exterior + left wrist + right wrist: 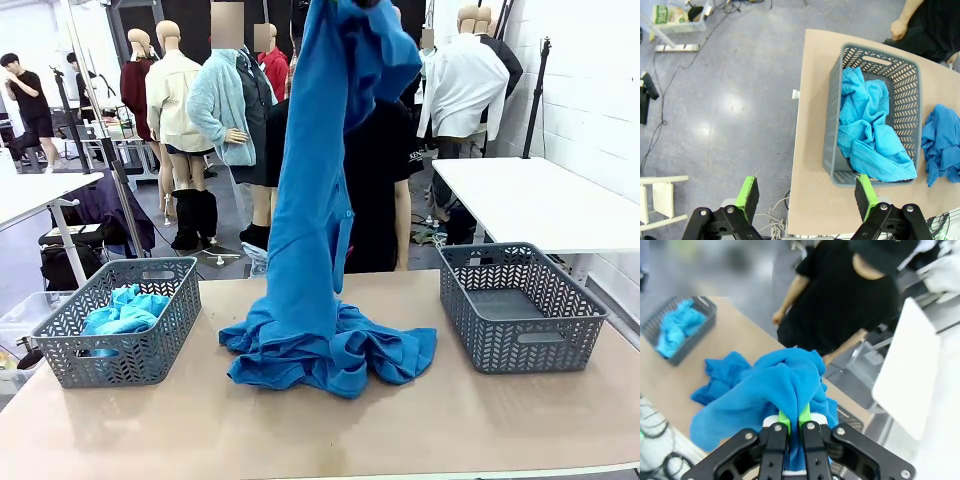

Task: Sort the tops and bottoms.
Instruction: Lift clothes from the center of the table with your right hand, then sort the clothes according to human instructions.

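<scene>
A long bright blue top (pixel 310 200) hangs from above the picture's top edge down to a separate blue pile (pixel 330 355) of clothing at the table's middle. My right gripper (pixel 794 417) is shut on a bunched fold of this top (pixel 775 385), high over the table. The left grey basket (pixel 60 345) holds lighter blue cloth (pixel 125 310). My left gripper (pixel 805 195) is open and empty, high above the floor beside that basket (pixel 832 125) and its cloth (pixel 867 130).
An empty grey basket (pixel 575 300) stands at the table's right. A person in black (pixel 385 180) stands at the far edge behind the hanging top, one hand (pixel 899 27) near the table. White side tables stand left and right.
</scene>
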Motion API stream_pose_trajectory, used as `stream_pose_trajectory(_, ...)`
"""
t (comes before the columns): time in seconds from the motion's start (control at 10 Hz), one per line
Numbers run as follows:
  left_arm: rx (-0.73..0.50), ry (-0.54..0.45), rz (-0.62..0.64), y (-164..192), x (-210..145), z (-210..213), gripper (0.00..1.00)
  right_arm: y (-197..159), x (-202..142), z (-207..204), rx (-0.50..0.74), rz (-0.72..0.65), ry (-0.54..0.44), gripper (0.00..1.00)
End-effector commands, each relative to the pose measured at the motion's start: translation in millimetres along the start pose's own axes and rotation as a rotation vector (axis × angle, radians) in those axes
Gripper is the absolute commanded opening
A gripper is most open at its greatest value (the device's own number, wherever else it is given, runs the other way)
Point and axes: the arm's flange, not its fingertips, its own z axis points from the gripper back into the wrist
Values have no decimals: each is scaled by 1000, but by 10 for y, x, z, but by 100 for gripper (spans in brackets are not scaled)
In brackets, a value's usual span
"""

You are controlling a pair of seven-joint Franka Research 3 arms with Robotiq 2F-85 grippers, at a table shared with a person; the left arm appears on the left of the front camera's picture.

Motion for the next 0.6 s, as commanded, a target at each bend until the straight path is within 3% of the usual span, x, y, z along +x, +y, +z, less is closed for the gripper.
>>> stream_pose_trajectory(0.0,9,11,-6,12,-12,20,100,27,314,182,-39,-61,-4,0)
stream_pose_trajectory(0.3,9,11,-6,12,-12,20,100,10,453,376,-7,-107,-28,0)
stream_pose_trajectory(0.4,9,11,-6,12,-12,20,100,-12,144,309,-15,-68,-20,0)
stream_pose_trajectory(0.5,9,11,-6,12,-12,20,100,-12,144,309,-15,-68,-20,0)
